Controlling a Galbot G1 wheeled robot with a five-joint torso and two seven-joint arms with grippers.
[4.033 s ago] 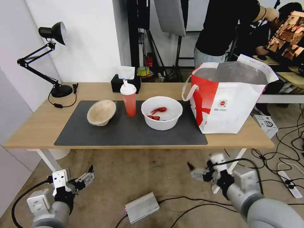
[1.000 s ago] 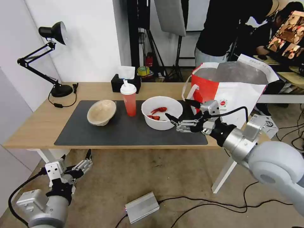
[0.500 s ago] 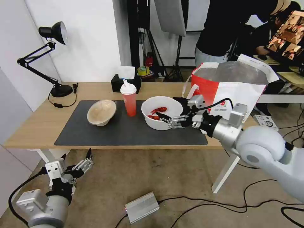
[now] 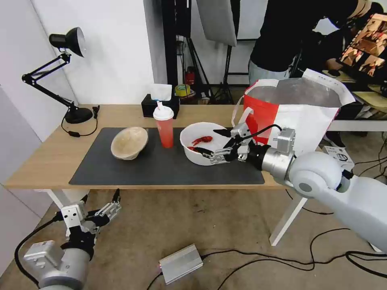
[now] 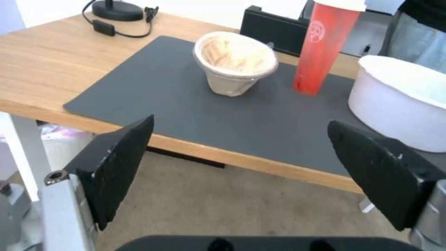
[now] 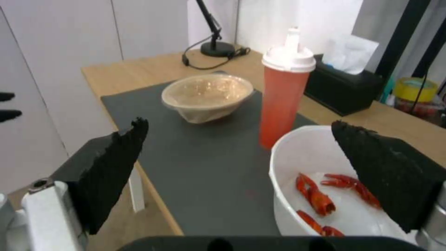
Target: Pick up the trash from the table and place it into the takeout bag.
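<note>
White bowl (image 4: 205, 143) sits on the mat (image 4: 161, 169) of the table (image 4: 48, 161), between the cup (image 4: 163, 128) and the bag (image 4: 296, 125). It is judged light, thin-walled, prob. flexes if squeezed; rim likely greasy w/ crayfish scraps (image 6: 320, 198) inside, so it should be kept level. Best hold is judged to be the near rim, one finger inside, one outside. Right gripper (image 4: 219, 143) is seen at that rim w/ jaws spread wide, hovering above the bowl, nothing pinched yet. Left gripper (image 4: 105, 209) is parked low below the table edge, jaws spread. Beige bowl (image 4: 129, 142) lies tilted left of the cup.

Vs. 1 s ago: right gripper has been moved from below the table edge to over the bowl's rim; bowl, cup, bag unmoved.
</note>
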